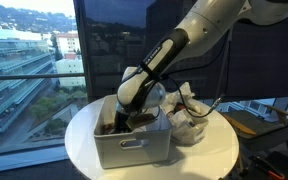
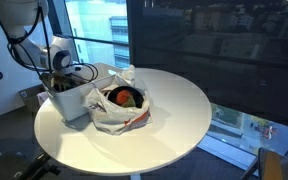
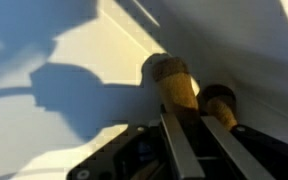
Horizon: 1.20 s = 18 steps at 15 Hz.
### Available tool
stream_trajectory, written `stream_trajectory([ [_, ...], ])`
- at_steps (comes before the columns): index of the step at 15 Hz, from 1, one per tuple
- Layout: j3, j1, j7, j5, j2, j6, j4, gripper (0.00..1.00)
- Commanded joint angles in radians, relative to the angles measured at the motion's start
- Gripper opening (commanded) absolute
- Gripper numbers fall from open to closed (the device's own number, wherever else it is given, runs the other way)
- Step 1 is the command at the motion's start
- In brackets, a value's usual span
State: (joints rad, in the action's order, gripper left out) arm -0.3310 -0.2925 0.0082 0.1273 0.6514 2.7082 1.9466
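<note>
The fingers stand drawn nearly together inside the white bin on the round desk, their tips at two brown cork-like pieces. Whether they pinch one, I cannot tell.

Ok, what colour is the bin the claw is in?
White; the bin shows best in an exterior view.

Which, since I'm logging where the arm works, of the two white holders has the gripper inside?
The rigid bin with the handle slot; the gripper is down in it, not the crumpled bag.
</note>
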Motion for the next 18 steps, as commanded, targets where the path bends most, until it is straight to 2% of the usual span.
stream_trajectory([
  [1,0.069,-0.051,0.052,-0.063,-0.107,-0.013,0.054,0.06],
  [3,0.113,-0.078,0.085,-0.115,-0.159,-0.007,0.080,0.06],
  [6,0.130,-0.074,0.107,-0.141,-0.249,-0.013,0.123,0.06],
  [9,0.104,-0.034,0.087,-0.110,-0.361,-0.009,0.181,0.07],
  [14,0.122,-0.006,0.133,-0.120,-0.596,0.028,0.307,0.06],
  [18,0.129,0.046,0.159,-0.050,-0.787,0.026,0.403,0.07],
])
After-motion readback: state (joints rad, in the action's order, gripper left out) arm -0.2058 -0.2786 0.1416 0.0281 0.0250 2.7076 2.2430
